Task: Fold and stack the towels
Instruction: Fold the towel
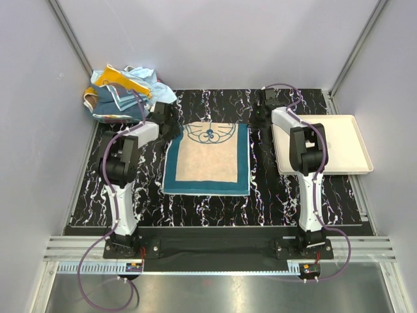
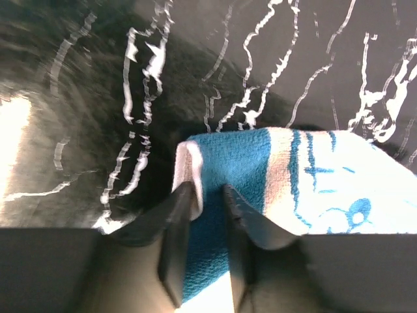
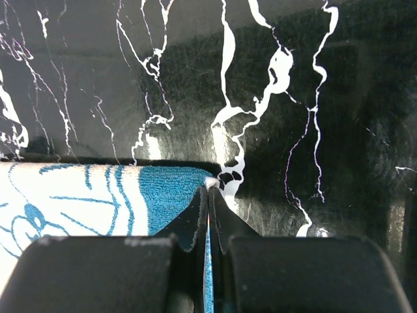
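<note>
**Spotter:** Where is the cloth sitting for you?

**Me:** I'm looking at the teal towel point(image 1: 207, 160), which is lying flat in the middle of the desk point(image 1: 208, 208), beige centre up. Both arms are reaching to its far corners. My right claw point(image 3: 208, 189) is pressing together on the far right corner, with a sliver of teal showing between its fingers. My left claw point(image 2: 207, 192) is straddling the far left corner with its fingers apart and cloth between them. I cannot tell whether it is actually biting.

**Spotter:** What are you worrying about?

**Me:** I'm worrying about an uneven lift. If only the right side is holding, the left corner is likely going to slip out. Then the fold is coming down skewed, or the towel is dragging across the desk.

**Spotter:** And the count?

**Me:** I'm counting one towel spread out and one heap of crumpled towels point(image 1: 124, 91) at the far left, too tangled to number. I'm also counting one white tray point(image 1: 345, 140) on the right, two arms and two claws.
</note>
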`<state>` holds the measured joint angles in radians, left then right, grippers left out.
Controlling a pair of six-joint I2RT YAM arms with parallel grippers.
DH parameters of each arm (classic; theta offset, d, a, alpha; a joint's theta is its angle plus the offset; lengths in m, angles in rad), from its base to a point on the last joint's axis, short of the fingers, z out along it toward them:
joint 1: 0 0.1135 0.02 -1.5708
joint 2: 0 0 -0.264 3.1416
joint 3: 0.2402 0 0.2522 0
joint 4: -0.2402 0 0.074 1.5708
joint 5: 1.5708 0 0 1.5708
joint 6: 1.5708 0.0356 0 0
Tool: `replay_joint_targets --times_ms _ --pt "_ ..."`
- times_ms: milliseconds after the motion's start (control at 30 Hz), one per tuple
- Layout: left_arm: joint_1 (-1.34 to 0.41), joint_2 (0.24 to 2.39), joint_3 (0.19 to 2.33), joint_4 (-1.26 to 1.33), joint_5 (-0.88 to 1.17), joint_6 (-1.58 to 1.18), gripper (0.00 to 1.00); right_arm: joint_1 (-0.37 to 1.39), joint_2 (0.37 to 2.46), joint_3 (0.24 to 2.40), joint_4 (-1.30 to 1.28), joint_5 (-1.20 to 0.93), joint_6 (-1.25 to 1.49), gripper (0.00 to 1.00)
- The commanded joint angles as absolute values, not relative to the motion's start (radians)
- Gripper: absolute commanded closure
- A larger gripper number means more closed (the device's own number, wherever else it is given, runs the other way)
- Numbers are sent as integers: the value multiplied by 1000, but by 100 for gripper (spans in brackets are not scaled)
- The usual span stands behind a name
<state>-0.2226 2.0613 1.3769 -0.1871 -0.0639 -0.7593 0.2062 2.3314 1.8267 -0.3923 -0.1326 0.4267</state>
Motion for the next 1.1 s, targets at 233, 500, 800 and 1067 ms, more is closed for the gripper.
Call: replay_joint_targets --times_ms 233,500,800,1067 --pt "-147 2187 1667 -316 -89 -632 54 198 2296 1813 -370 -138 385 98" --pt "-144 2207 1700 -318 -54 -597 51 196 2290 1807 -367 -149 391 96" --pt "-141 2220 1692 -253 24 -597 47 198 2302 1818 -367 -149 394 96" --pt "-141 2160 1623 -156 38 -606 44 198 2307 1825 -365 -153 396 96"
